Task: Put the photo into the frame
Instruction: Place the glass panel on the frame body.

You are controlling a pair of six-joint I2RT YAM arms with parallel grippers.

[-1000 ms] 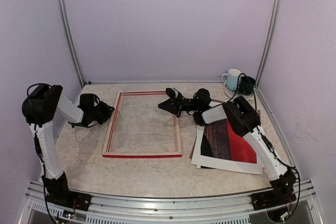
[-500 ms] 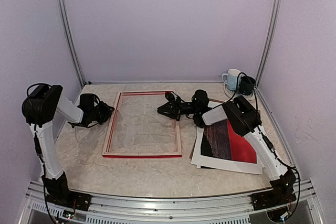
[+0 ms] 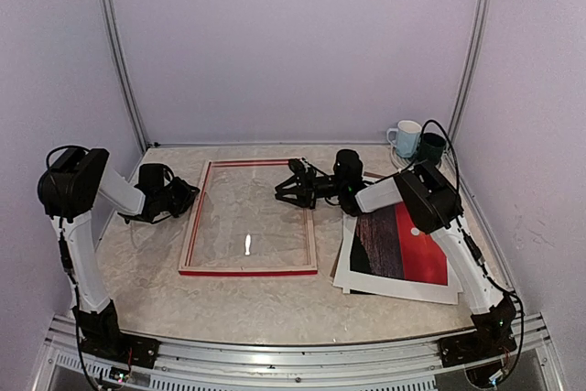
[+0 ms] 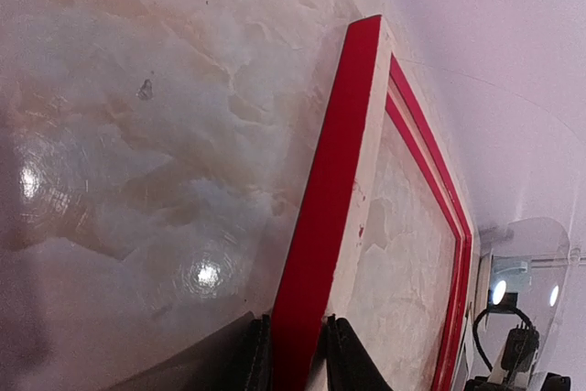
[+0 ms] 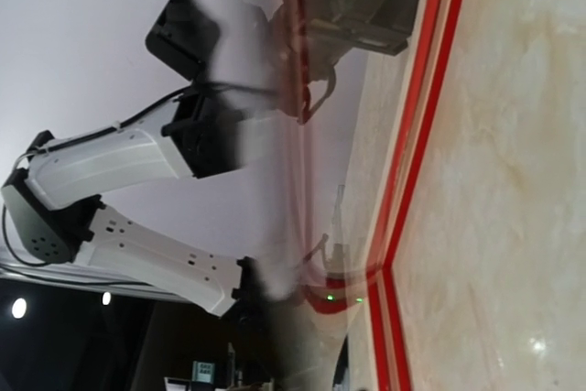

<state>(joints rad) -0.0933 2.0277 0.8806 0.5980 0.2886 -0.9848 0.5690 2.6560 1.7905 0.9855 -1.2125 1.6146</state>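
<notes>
The frame [image 3: 247, 270], red with pale inner edges, lies flat at centre-left, and a clear pane [image 3: 247, 222] with a glint of light sits inside it. My left gripper [image 3: 188, 197] is shut on the frame's left rail. The left wrist view shows a black finger on each side of the red rail [image 4: 339, 162], the gripper [image 4: 298, 359] clamped on it. My right gripper [image 3: 282, 192] hovers over the frame's right rail near the far corner, jaws slightly apart and holding nothing. The photo [image 3: 403, 244], red sky over dark water with a white border, lies face up at right, partly under my right arm.
A pale mug [image 3: 404, 137] and a dark mug [image 3: 431, 146] stand in the back right corner. Purple walls and metal posts close in the table. The right wrist view is blurred, showing red rails [image 5: 403, 180] and the left arm [image 5: 137, 162] beyond.
The right gripper's jaws have parted and it has shifted slightly along the frame's right rail. A light glint now shows on the clear pane. The left arm has not moved.
</notes>
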